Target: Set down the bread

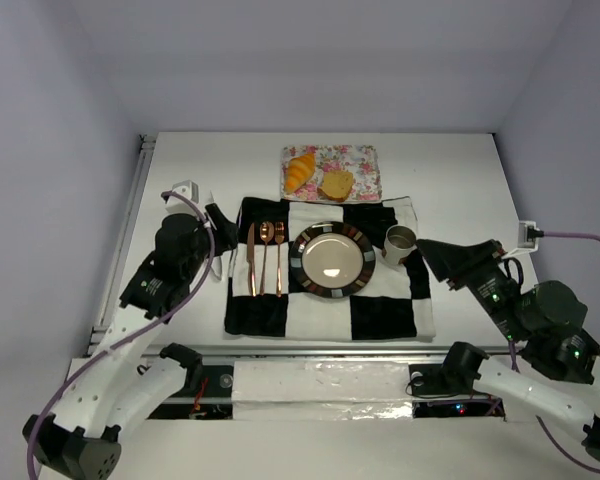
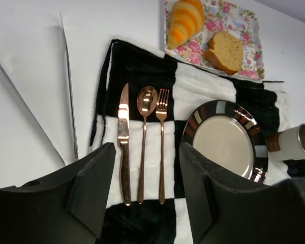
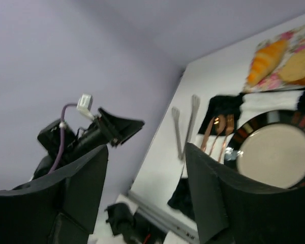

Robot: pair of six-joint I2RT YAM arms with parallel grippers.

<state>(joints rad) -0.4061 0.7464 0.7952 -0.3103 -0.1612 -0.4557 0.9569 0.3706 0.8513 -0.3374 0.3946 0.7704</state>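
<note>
- Top view: I saw the croissant (image 1: 300,170) and the bun slice (image 1: 336,184) side by side on the floral tray (image 1: 365,160), beyond the plate (image 1: 299,262). The croissant's long axis ran near-to-far.
- Left wrist: the left gripper (image 2: 145,193) was half open, holding nothing.
- Right wrist: the right gripper (image 3: 145,188) was likewise.

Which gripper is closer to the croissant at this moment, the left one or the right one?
Left. The left gripper is at the placemat's far left corner, diagonally near-left of the croissant. The right gripper is beside the cup, farther away.

Left wrist view's top edge clips the croissant (image 2: 184,21).
</note>
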